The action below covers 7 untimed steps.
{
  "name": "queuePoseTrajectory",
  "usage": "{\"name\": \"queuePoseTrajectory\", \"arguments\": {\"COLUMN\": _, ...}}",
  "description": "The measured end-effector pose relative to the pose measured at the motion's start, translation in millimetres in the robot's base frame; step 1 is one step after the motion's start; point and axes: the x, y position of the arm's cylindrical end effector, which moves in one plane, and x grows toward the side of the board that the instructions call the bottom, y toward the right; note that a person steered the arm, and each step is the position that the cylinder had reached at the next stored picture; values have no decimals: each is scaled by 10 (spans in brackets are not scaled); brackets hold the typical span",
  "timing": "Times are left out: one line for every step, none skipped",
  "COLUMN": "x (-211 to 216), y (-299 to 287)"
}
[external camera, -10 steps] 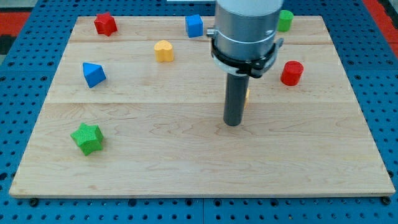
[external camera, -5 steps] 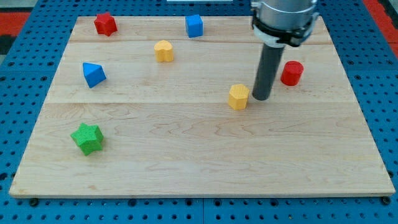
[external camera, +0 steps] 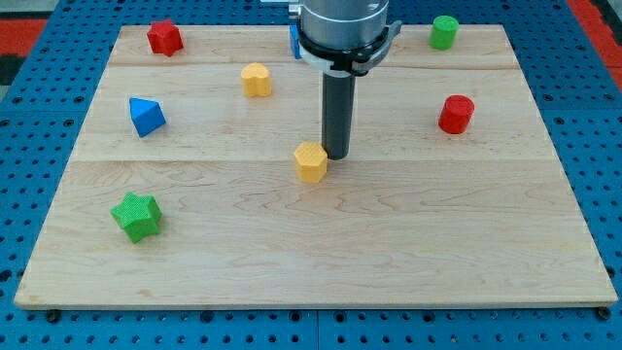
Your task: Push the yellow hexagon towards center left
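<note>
So the yellow hexagon (external camera: 311, 161) sits about mid-board, a bit nearer the top edge than the bottom, and my tip (external camera: 336, 155) is right up against its right side, slightly toward the top edge. No fingers here at all — just a bare rod, so nothing opens, closes or holds; it only shoves.

The block looks like a small hard plastic piece, probably light and stiff, and the wooden board (external camera: 466, 243) looks smooth, so I'd guess it slides easily and can spin off if hit off-centre. Best contact is square on the right face, pushing toward the middle of the left edge.

Count-wise — two yellow: the hexagon and a yellow block (external camera: 257, 79) near the top edge. Two red: a red pentagon (external camera: 165, 37) at the top-left corner, a red cylinder (external camera: 455, 114) by the right edge. Two green: a green star (external camera: 135, 215) bottom-left, a green cylinder (external camera: 445, 31) top-right. Two blue: a blue triangle (external camera: 146, 116) by the left edge, a blue block (external camera: 293, 37) mostly hidden behind the arm.
</note>
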Motion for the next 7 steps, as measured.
{"name": "queuePoseTrajectory", "arguments": {"x": 6, "y": -184}}
{"name": "queuePoseTrajectory", "arguments": {"x": 21, "y": -250}}
{"name": "queuePoseTrajectory", "arguments": {"x": 65, "y": -315}}
{"name": "queuePoseTrajectory", "arguments": {"x": 282, "y": -96}}
{"name": "queuePoseTrajectory", "arguments": {"x": 376, "y": -427}}
{"name": "queuePoseTrajectory", "arguments": {"x": 332, "y": -886}}
{"name": "queuePoseTrajectory", "arguments": {"x": 331, "y": -1594}}
